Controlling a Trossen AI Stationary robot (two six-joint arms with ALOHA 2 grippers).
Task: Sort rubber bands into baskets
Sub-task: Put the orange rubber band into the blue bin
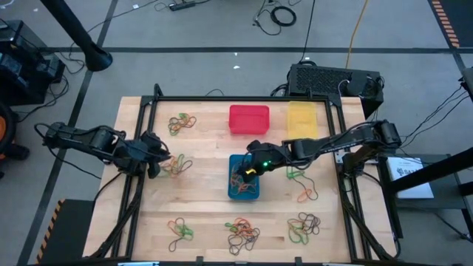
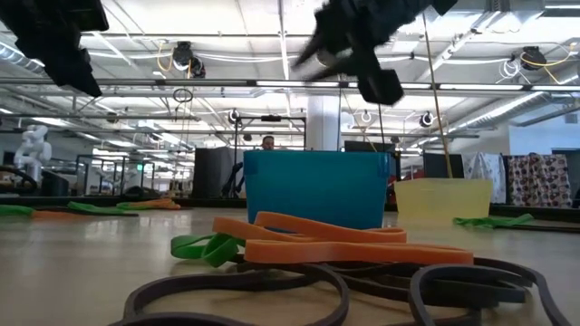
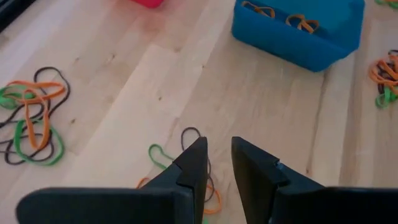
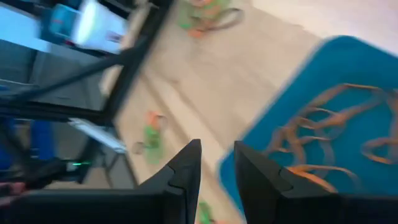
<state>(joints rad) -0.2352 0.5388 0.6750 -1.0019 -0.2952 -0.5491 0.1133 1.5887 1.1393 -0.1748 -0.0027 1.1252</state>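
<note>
High view | right pincer (image 1: 251,167) over blue basket (image 1: 255,192) | no legible writing

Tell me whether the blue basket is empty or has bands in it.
Not empty. The blue basket holds several orange rubber bands, seen lying on its floor in the right wrist view and the high view.

Robotics lab in an open industrial hall: wooden table (image 1: 207,214) in a black frame, cables (image 1: 277,15) on grey floor beyond it, exposed ceiling ducts (image 2: 227,86) and strip lights overhead.
</note>
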